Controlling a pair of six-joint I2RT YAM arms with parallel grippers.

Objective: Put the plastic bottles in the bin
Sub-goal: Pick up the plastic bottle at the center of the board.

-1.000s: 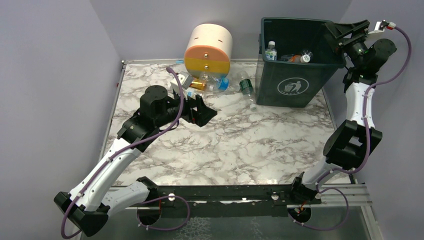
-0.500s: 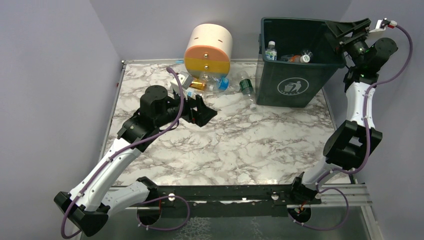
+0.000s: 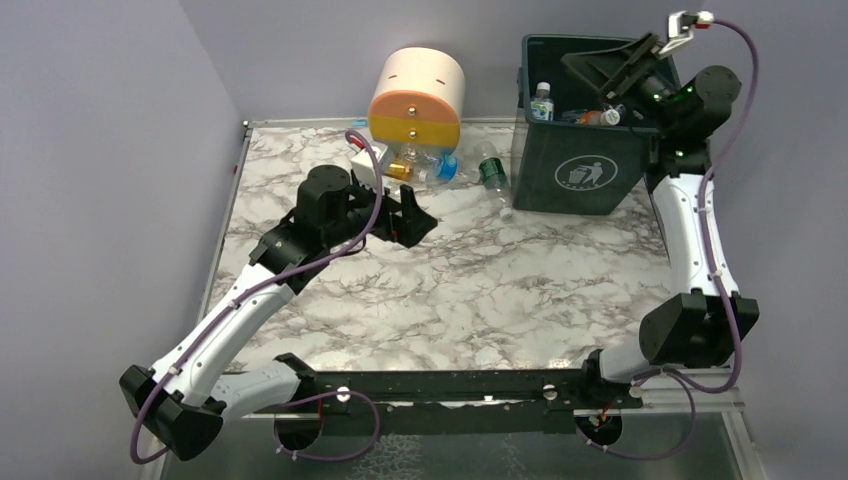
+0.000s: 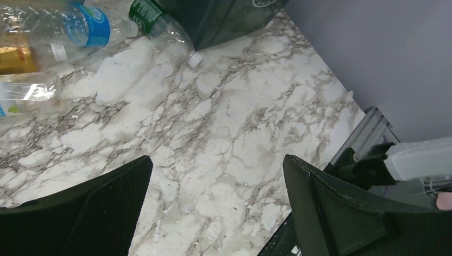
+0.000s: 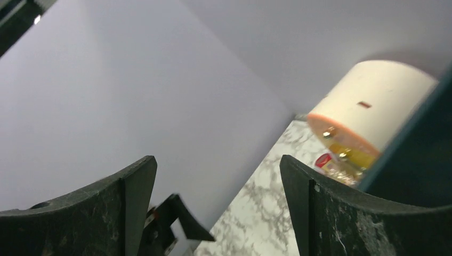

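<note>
Jaws spread wide on both sides, holding nothing: right over the bin [image 3: 585, 170], left above the table [image 4: 213, 133].

arms [image 3: 232, 322]: white links, black joints | cables [image 3: 377, 185]: purple | fingers [image 4: 341, 213]: black, textured, wedge-shaped

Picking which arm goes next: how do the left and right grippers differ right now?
The left gripper is well above the table, near the loose bottles; the right gripper hangs high over the bin. The left looks down at the table; the right looks out toward the drawer unit. Both are open and empty.
</note>
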